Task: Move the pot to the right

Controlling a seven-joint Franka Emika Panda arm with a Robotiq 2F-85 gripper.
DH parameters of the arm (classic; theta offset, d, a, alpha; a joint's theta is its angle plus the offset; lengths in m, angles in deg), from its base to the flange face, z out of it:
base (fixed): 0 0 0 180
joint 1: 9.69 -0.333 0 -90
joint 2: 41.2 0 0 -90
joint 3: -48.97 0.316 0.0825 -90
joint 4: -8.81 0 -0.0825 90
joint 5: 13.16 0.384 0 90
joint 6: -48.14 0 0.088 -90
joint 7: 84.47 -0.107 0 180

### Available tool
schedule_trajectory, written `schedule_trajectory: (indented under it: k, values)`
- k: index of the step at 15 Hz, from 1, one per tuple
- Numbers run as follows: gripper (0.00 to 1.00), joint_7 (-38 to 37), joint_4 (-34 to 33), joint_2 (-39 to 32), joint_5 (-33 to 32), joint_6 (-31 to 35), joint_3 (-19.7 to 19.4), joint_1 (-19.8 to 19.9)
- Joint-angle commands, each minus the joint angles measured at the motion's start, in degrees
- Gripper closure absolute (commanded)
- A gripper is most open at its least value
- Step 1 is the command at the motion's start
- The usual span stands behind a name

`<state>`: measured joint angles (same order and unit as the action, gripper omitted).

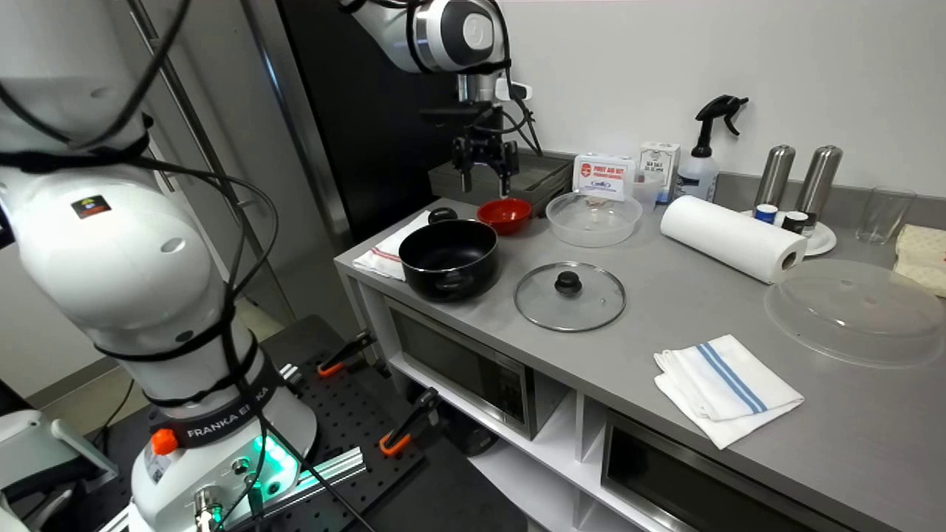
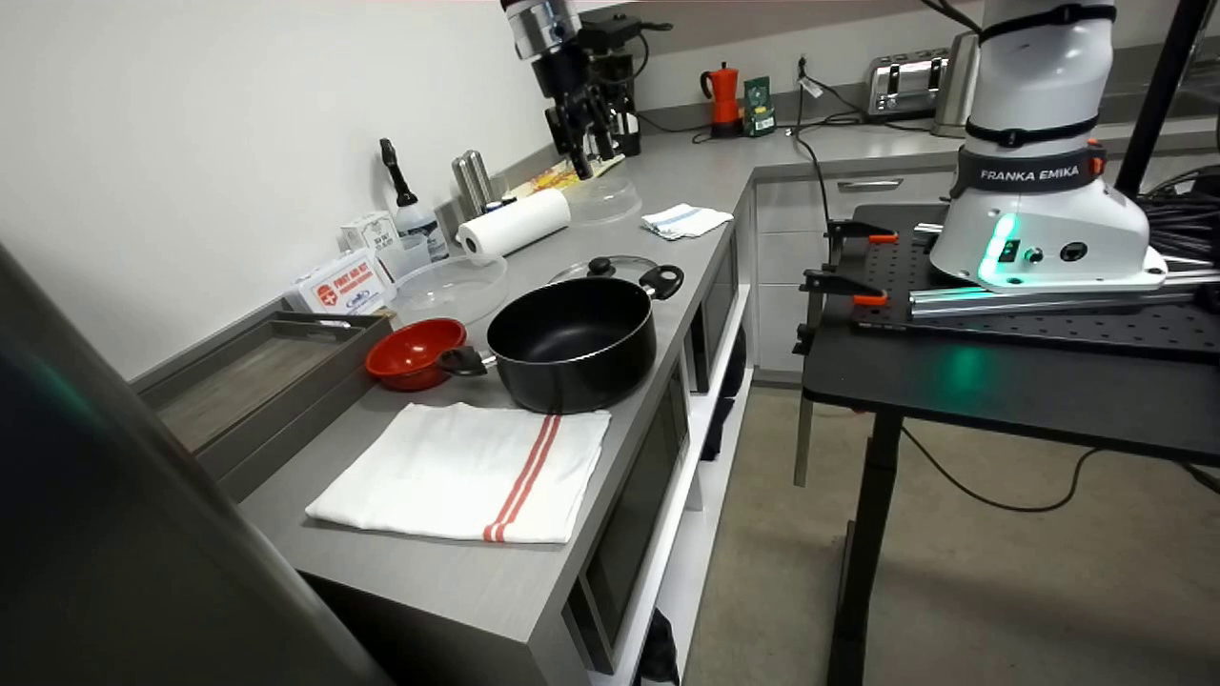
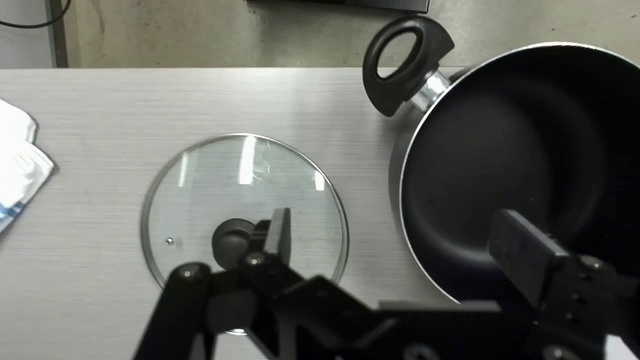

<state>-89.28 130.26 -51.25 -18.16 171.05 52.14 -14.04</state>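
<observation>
The pot (image 1: 448, 258), if slid rather than lifted, may ram the nearby glass lid (image 1: 569, 303) (fingers (image 3: 525, 255) spread, holding nothing).

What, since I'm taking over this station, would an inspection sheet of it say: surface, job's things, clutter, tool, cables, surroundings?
Surface: gray countertop, front edge close to the pot.
Job's things: black pot, upright, lid off; inside, nothing seen.
Clutter: glass lid, knob up, apart from the pot; red bowl beside the pot, contact unclear; paper towel roll; red-striped towel; blue-striped towel.
Tool: open, holding nothing, above the countertop.
Cables: black, bunched beside the robot base; others strapped along the arm.
Surroundings: microwave below the countertop; toaster farther off.
</observation>
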Motion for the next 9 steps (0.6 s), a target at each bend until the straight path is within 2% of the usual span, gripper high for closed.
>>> schedule_trajectory:
  k: [1,4,9]
  values:
    - [0.00,0.9,1.8,2.1,0.6,-0.1,-0.4,0.8]
    - [0.00,2.0,4.7,5.1,1.0,0.1,-0.8,1.9]
    - [0.00,2.0,5.2,5.2,1.1,0.4,-0.6,1.7]
